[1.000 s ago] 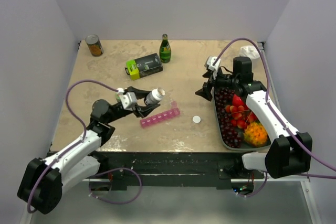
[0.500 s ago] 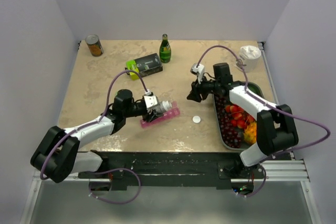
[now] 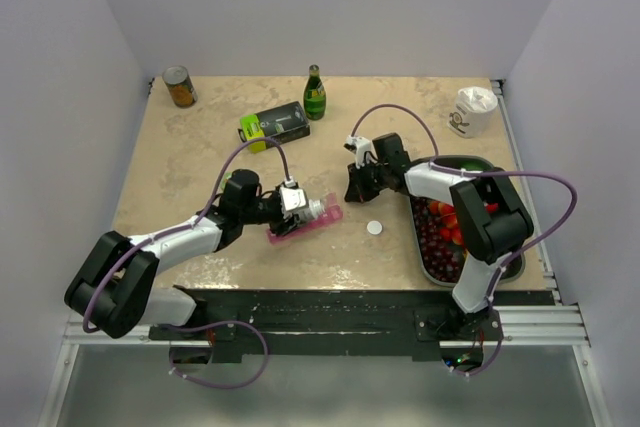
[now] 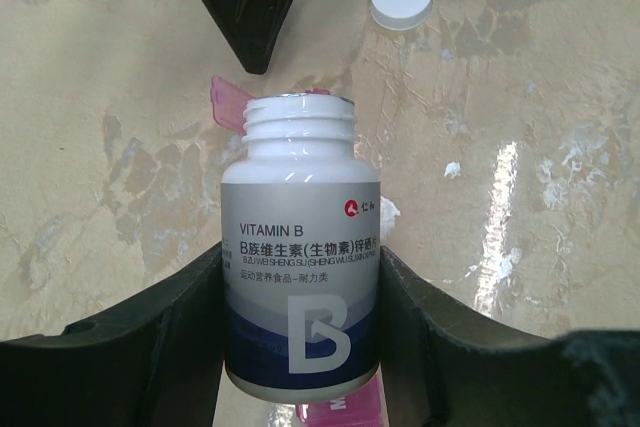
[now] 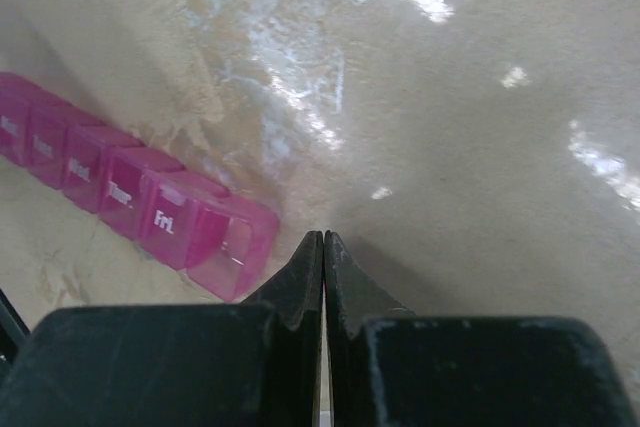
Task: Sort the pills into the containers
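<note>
While the left end effector [image 3: 297,201] clasped the open bottle [image 4: 300,197] above the containers [image 5: 120,187], the right end effector [image 5: 322,242] was closed, empty.

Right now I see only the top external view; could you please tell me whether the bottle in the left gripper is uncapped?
Observer: Yes. In the left wrist view, the bottle in the left gripper shows bare threads and an open mouth.
Operator: Thank you. What does its label read?
Observer: "VITAMIN B", with a large B below.
Operator: Is the right gripper holding anything?
Observer: No. The right wrist view shows the right gripper shut and empty, its tips close beside the organiser, at the end compartment next to the one marked "Fri".
</note>
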Controlling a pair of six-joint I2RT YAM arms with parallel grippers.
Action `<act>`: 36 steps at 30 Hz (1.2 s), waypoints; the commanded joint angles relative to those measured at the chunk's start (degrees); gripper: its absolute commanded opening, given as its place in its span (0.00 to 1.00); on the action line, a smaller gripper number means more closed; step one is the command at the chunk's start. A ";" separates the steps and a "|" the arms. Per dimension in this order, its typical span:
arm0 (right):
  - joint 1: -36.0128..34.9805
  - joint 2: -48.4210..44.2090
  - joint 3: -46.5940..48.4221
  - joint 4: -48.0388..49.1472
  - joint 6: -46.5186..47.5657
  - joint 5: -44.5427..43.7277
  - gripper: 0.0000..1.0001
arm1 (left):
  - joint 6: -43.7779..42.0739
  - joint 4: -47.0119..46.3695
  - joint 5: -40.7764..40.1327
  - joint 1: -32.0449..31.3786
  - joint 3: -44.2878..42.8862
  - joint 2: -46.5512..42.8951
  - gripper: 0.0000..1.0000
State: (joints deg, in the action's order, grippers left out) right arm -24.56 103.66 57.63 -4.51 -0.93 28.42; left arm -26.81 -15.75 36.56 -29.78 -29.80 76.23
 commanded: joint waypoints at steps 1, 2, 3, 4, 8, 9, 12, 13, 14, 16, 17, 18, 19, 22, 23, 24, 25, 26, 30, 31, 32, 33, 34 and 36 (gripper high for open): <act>-2.16 1.54 1.79 2.93 -4.60 0.58 0.01 | -3.34 0.10 0.01 -0.28 -2.28 -0.55 0.00; -2.16 2.16 1.96 2.84 -4.87 1.28 0.01 | -3.51 0.28 -0.08 -0.19 -2.19 -0.73 0.00; -2.25 2.86 2.31 2.84 -5.22 1.89 0.01 | -3.60 0.37 -0.17 -0.28 -2.10 -0.90 0.00; -2.16 3.82 2.58 2.50 -5.75 2.16 0.01 | -3.78 0.54 -0.26 -0.28 -2.10 -1.08 0.00; -2.43 4.54 2.49 3.02 -6.72 2.69 0.01 | -5.27 2.03 -0.35 -0.28 -2.19 -0.82 0.00; -2.60 4.71 2.23 3.19 -6.89 3.30 0.01 | -5.53 2.38 -0.34 -0.28 -2.36 -0.82 0.00; -3.13 5.24 2.75 2.41 -6.28 4.35 0.01 | -6.33 3.53 -0.78 -0.28 -2.54 -0.82 0.00; -3.13 5.33 2.76 1.80 -5.93 4.88 0.01 | -6.68 3.97 -0.87 -0.28 -2.72 -0.82 0.00; -3.30 5.41 2.84 1.53 -5.58 5.49 0.01 | -7.20 4.93 -1.22 -0.19 -2.80 -0.99 0.00; -3.57 5.42 3.02 0.65 -4.62 7.34 0.01 | -7.64 5.46 -1.40 -0.28 -2.89 -1.25 0.00; -3.92 5.50 3.11 0.39 -4.26 7.96 0.01 | -7.99 5.99 -1.57 -0.28 -2.98 -1.34 0.00; -4.01 5.42 3.28 -0.05 -3.73 8.31 0.00 | -8.08 6.17 -1.66 -0.28 -3.07 -1.34 0.00; -4.44 5.33 3.28 -0.49 -3.47 8.66 0.00 | -8.17 6.43 -1.58 -0.28 -3.07 -1.43 0.00; -4.80 4.63 3.28 -1.20 -2.68 9.19 0.00 | -8.44 7.66 -1.84 -0.37 -3.24 -1.69 0.00; -4.89 4.54 3.37 -1.55 -2.41 9.28 0.00 | -8.52 8.01 -2.01 -0.28 -3.33 -1.78 0.00; -5.06 4.19 3.28 -1.64 -1.98 9.37 0.00 | -8.61 8.36 -2.19 -0.37 -3.42 -1.87 0.00; -5.15 4.10 3.37 -2.07 -1.62 9.46 0.00 | -8.87 9.15 -2.19 -0.37 -3.42 -2.22 0.00; -5.32 3.92 3.46 -2.25 -1.53 9.54 0.00 | -8.96 9.59 -2.36 -0.54 -3.59 -2.40 0.00; -6.47 3.75 3.90 -3.13 -0.39 10.25 0.00 | -9.49 11.26 -2.54 -1.33 -3.59 -2.93 0.00; -6.82 3.75 3.90 -3.39 -0.39 9.90 0.00 | -9.67 12.05 -2.46 -1.94 -3.68 -2.84 0.00; -6.82 3.75 4.25 -3.40 -0.48 9.55 0.00 | -9.75 12.40 -2.72 -2.30 -3.77 -2.75 0.00; -6.73 3.75 4.42 -3.48 -0.56 7.54 0.00 | -9.84 12.76 -2.80 -2.56 -4.03 -2.66 0.00; -6.47 3.57 4.60 -3.92 -0.39 7.17 0.00 | -9.84 13.28 -2.81 -3.35 -4.12 -2.49 0.00; -5.77 3.48 5.13 -3.83 -0.48 5.69 0.05 | -9.93 13.72 -2.89 -4.14 -4.47 -2.14 0.00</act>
State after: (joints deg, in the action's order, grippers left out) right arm -30.92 108.49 60.10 -7.40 -2.55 36.67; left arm -34.85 -2.63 33.58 -32.27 -31.59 74.89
